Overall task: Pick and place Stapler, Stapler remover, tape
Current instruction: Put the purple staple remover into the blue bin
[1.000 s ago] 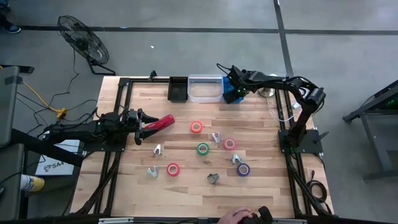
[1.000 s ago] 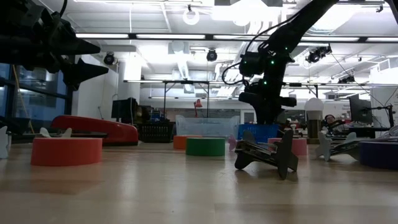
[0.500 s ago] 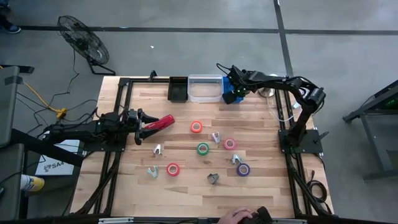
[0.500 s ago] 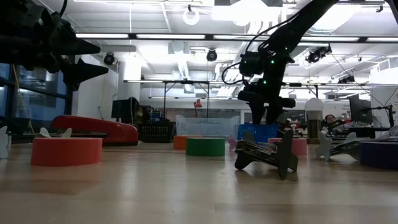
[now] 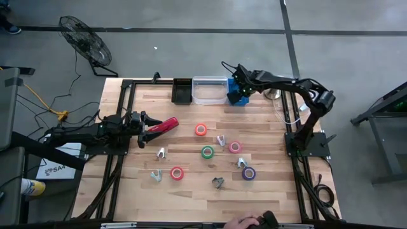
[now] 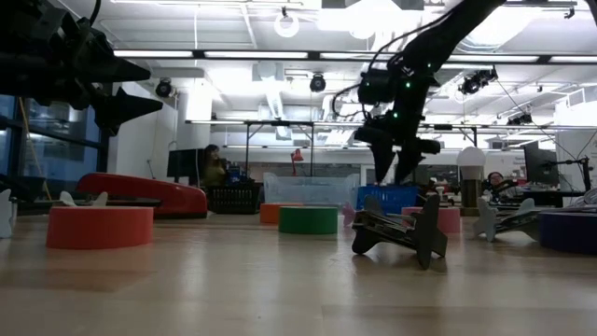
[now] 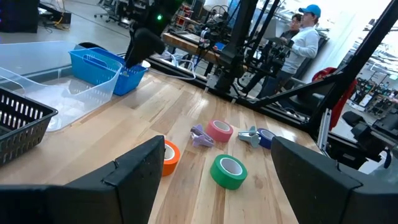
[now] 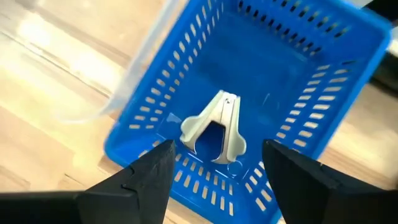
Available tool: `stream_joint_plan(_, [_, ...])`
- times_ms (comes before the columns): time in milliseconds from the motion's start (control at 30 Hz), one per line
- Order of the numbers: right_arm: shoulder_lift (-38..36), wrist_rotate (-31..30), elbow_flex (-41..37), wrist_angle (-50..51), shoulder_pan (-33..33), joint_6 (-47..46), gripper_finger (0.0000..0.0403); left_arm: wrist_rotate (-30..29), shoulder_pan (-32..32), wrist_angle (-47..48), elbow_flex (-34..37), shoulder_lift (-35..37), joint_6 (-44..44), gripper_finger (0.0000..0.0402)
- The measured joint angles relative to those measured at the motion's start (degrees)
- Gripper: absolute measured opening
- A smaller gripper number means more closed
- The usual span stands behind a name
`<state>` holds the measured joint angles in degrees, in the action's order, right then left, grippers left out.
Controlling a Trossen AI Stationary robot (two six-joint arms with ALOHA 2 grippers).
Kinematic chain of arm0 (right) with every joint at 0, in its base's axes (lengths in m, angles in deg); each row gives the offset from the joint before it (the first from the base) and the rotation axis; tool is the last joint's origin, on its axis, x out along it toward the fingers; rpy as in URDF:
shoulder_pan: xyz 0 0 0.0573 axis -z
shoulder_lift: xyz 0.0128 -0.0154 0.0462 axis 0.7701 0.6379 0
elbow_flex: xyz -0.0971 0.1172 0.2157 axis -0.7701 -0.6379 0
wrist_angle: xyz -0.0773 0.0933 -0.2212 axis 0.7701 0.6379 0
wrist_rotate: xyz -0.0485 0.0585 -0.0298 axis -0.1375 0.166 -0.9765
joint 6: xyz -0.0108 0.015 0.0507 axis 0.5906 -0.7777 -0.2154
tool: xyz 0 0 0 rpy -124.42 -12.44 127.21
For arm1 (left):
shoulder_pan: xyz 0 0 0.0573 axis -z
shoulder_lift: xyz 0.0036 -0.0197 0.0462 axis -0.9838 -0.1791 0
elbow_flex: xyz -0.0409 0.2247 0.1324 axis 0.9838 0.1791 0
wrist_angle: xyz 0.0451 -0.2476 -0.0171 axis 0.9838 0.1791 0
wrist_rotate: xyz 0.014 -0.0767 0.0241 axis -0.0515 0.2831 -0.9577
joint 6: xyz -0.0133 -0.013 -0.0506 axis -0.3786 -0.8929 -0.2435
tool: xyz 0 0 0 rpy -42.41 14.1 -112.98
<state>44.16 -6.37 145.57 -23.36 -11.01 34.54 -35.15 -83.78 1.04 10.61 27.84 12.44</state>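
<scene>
Overhead and wrist views of a sorting task on a wooden counter (image 5: 191,197). The right tool (image 8: 214,165) hangs above the blue basket (image 8: 323,93) at the counter's far edge, fingers parted and holding nothing; a pale staple remover (image 8: 214,127) lies loose on the basket floor directly below it. The left tool (image 5: 144,127) rests at the counter's left side with fingers spread wide and empty, its tips well above the near end of the red stapler (image 5: 164,125), which lies flat on the wood. Tape rolls and further staple removers lie scattered mid-counter, among them a green tape roll (image 5: 207,151) and an orange tape roll (image 7: 166,155). The stapler is probably rigid, smooth-shelled and the heaviest item here; a hold across its narrow width near mid-length should keep it from tipping or slipping.
</scene>
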Motion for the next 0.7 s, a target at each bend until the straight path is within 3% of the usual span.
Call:
stream_joint_plan(300, [-6.09,1.74,0.44,5.82,-5.01,0.96,0.0232,-0.02,0.01,0.01,0.0,0.01,-0.01,0.0291])
stream_joint_plan(700, [-8.4,3.05,0.05,8.7,-16.13,-9.59,0.0232,-0.02,0.02,-0.01,-0.01,-0.01,0.0,0.0291])
